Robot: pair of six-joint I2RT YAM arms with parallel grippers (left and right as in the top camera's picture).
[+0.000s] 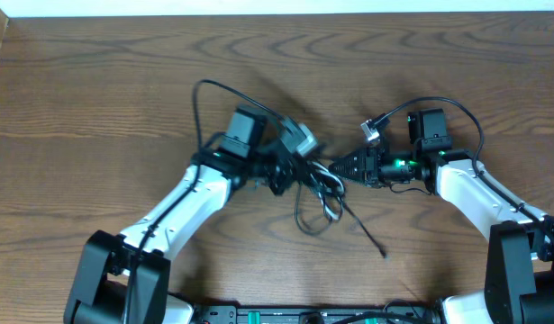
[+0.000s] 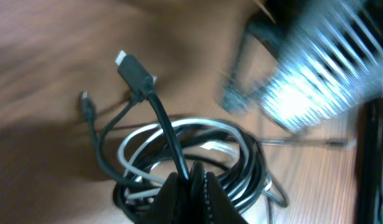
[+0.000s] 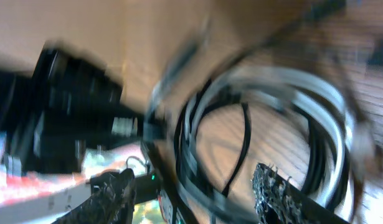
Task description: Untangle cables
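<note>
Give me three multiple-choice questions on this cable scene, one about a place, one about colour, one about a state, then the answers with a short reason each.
1. Where on the table does the cable tangle lie?
A) near the middle
B) at the far left edge
C) against the back edge

2. What colours are the cords in the tangle?
A) red and blue
B) black and white
C) all yellow

3. How do the left gripper's jaws stand?
A) wide open over bare wood
B) shut on nothing
C) shut on a black cable

Answers:
1 A, the overhead view shows the tangle near the centre of the table.
2 B, the left wrist view shows black loops with a white cable among them.
3 C, the left wrist view shows the jaws pinched together around that cable.
</note>
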